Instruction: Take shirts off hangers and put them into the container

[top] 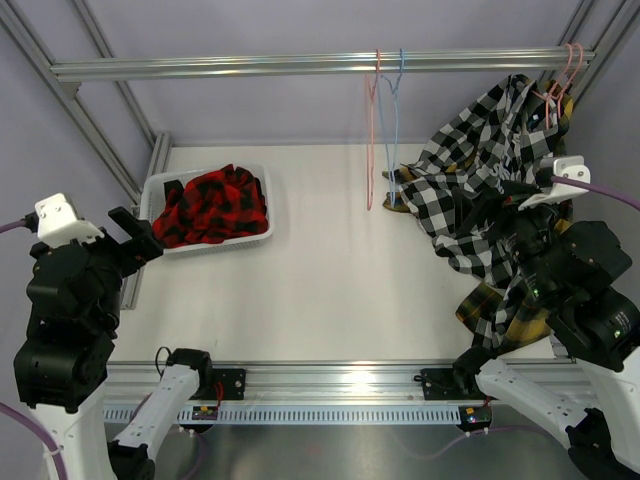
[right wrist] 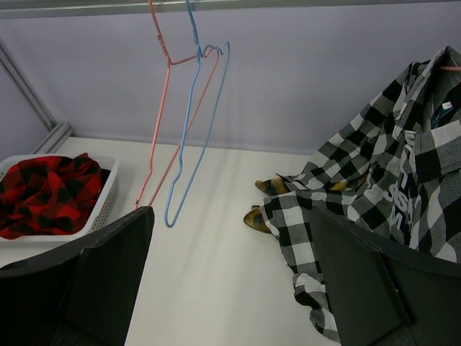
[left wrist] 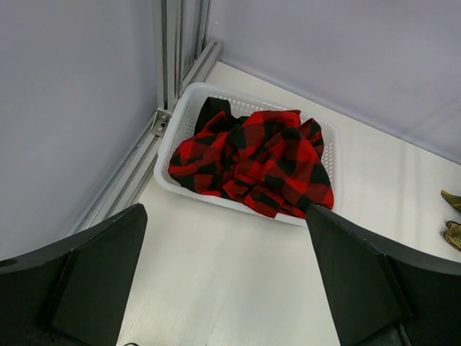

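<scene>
The red shirt lies crumpled in the container at about 10 o'clock on the worktop. The left gripper hovers near the container's 8 o'clock side, wide open and empty. At 2 to 4 o'clock the check shirt hangs from the right end of the rail and spreads onto the worktop, with the yellow shirt showing beneath it. The right gripper, also wide open and empty, is close by, and a bare pink hanger and a blue hanger hang from the rail at 1 o'clock.
</scene>
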### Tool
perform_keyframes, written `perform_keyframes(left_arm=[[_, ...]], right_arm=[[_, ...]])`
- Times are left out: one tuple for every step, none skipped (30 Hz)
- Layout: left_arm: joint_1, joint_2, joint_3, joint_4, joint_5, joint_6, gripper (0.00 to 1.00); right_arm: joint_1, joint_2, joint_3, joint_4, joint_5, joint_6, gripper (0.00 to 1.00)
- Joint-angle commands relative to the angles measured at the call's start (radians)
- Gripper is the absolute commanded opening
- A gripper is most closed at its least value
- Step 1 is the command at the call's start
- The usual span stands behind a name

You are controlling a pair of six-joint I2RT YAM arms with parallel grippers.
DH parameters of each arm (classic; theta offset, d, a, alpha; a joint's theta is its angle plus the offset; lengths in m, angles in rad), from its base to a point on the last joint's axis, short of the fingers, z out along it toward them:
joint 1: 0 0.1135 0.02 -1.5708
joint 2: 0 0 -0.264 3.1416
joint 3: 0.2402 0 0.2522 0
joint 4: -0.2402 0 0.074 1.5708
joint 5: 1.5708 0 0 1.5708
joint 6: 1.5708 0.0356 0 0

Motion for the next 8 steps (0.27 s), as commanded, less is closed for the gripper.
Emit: perform_keyframes(left_arm=[[-0.012, -0.01, -0.019, 0.016, 0.02, -0.004, 0.99], [-0.014, -0.01, -0.021, 0.019, 0.031, -0.008, 0.99], [-0.014, -0.01, -0.021, 0.022, 0.04, -0.009, 0.99], [-0.014, -0.012, -0.022, 0.022, 0.046, -0.014, 0.99], [-0.014, -0.01, -0.024, 0.022, 0.046, -0.014, 0.99], [-0.014, -0.012, -0.025, 0.019, 0.046, -0.014, 0.99], [-0.014, -0.01, -0.03, 0.02, 0.045, -0.014, 0.99], [-0.014, -0.012, -0.034, 0.023, 0.045, -0.014, 0.99]], right_arm=[[-0.003, 0.007, -0.001, 0.06, 0.008, -0.04, 1.0], [-0.003, 0.012, 0.0, 0.067, 0.008, -0.039, 1.0], [-0.003, 0.016, 0.002, 0.071, 0.005, -0.039, 1.0], [-0.003, 0.019, 0.005, 0.072, -0.001, -0.039, 0.99], [-0.005, 0.023, 0.005, 0.075, -0.009, -0.039, 1.0], [-0.003, 0.026, 0.007, 0.075, -0.009, -0.036, 0.99], [-0.003, 0.03, 0.01, 0.074, -0.011, -0.036, 1.0], [-0.003, 0.032, 0.01, 0.072, -0.014, -0.036, 0.99]])
